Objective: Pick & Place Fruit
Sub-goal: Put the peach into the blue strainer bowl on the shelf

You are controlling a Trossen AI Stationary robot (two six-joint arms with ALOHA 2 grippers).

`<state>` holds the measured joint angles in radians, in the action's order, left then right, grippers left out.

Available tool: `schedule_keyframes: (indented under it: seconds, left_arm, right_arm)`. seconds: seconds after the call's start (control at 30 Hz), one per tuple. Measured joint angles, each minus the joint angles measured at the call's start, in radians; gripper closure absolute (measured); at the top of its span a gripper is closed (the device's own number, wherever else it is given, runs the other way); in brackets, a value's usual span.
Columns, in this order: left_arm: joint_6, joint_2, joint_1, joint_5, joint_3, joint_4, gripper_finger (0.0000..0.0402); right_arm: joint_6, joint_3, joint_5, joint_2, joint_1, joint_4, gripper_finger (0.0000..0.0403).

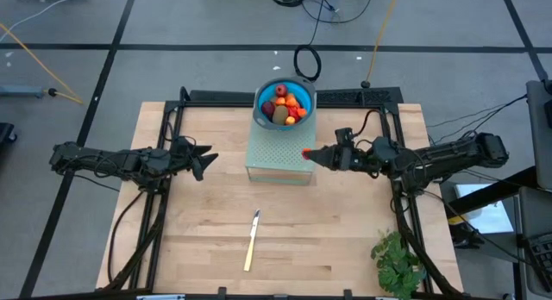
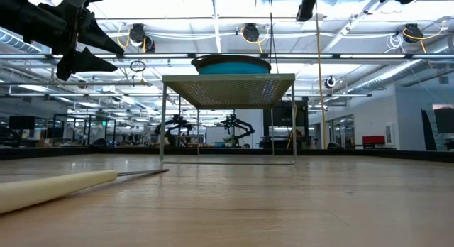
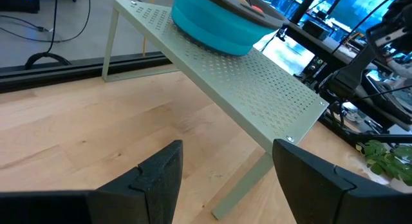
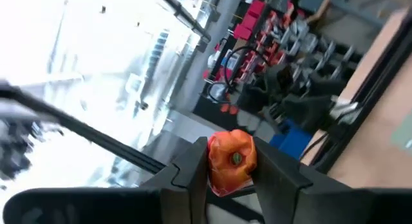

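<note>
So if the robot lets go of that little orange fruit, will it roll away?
Probably. The orange fruit, pinched in the right gripper, looks rounded, so it may roll on the flat perforated shelf. It seems small and light, likely easy to hold.

Grey floor (image 1: 172, 24), bright ceiling lights (image 2: 213, 6), distant desks.

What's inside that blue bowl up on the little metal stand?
The blue bowl holds a heap of fruit: red, orange and olive-brown pieces. Whatever lies beneath the top layer is hidden. One more orange piece is outside it, held in the right pincer beside the stand.
</note>
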<state>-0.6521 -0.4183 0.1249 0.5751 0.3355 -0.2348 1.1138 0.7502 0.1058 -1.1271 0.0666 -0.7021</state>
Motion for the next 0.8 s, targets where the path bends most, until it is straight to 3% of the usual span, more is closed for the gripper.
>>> schedule_keyframes:
  seconds: [0.37, 0.7, 0.8]
  left_arm:
    - [-0.008, 0.000, 0.000, 0.000, 0.000, 0.000, 0.0160]
    - [-0.007, 0.000, 0.000, 0.000, 0.000, 0.000, 0.0160]
    - [-0.007, 0.000, 0.000, 0.000, 0.000, 0.000, 0.0160]
  right_arm:
    - [0.316, 0.000, -0.002, 0.000, 0.000, 0.003, 0.0303]
    - [0.341, 0.000, -0.002, 0.000, 0.000, 0.003, 0.0303]
    - [0.278, 0.000, -0.002, 0.000, 0.000, 0.003, 0.0303]
